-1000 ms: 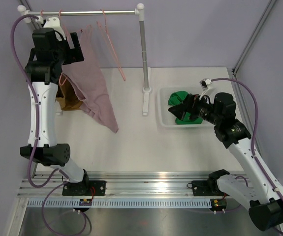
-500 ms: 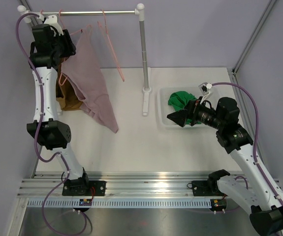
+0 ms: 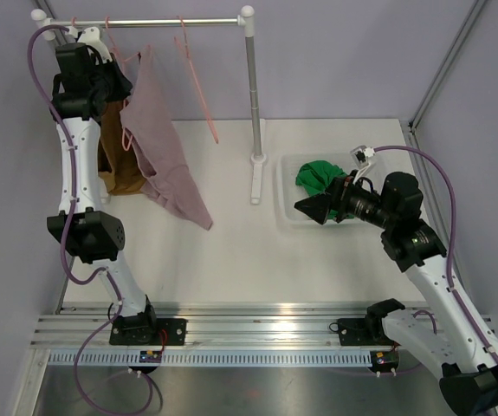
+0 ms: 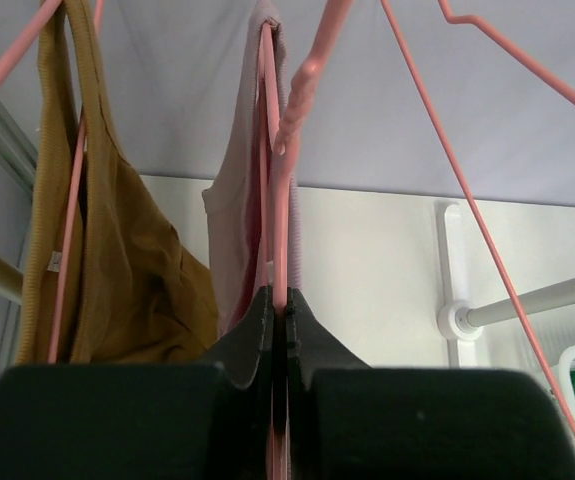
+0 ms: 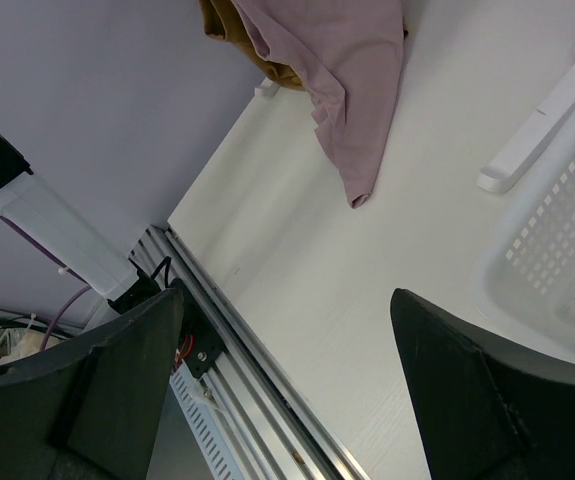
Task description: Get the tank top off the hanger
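Note:
The dusty-pink tank top (image 3: pixel 158 143) hangs on a pink wire hanger (image 4: pixel 267 150) from the rail at the back left. My left gripper (image 3: pixel 117 87) is up at the rail beside it. In the left wrist view its jaws (image 4: pixel 279 305) are shut on the hanger's pink wire, with the tank top (image 4: pixel 235 230) draped just beyond. My right gripper (image 3: pixel 312 208) hovers open over the left part of the basket. Nothing is between its fingers (image 5: pixel 287 335). Its wrist view shows the tank top's hem (image 5: pixel 352 80) far off.
A brown top (image 3: pixel 117 165) hangs left of the tank top. An empty pink hanger (image 3: pixel 195 74) hangs to its right. The rack's upright pole (image 3: pixel 254 104) and foot stand mid-table. A white basket (image 3: pixel 285 186) holds a green garment (image 3: pixel 318 176).
My left gripper came down a little and closed on the hanger wire. The tank top swung slightly right. My right gripper moved only a little.

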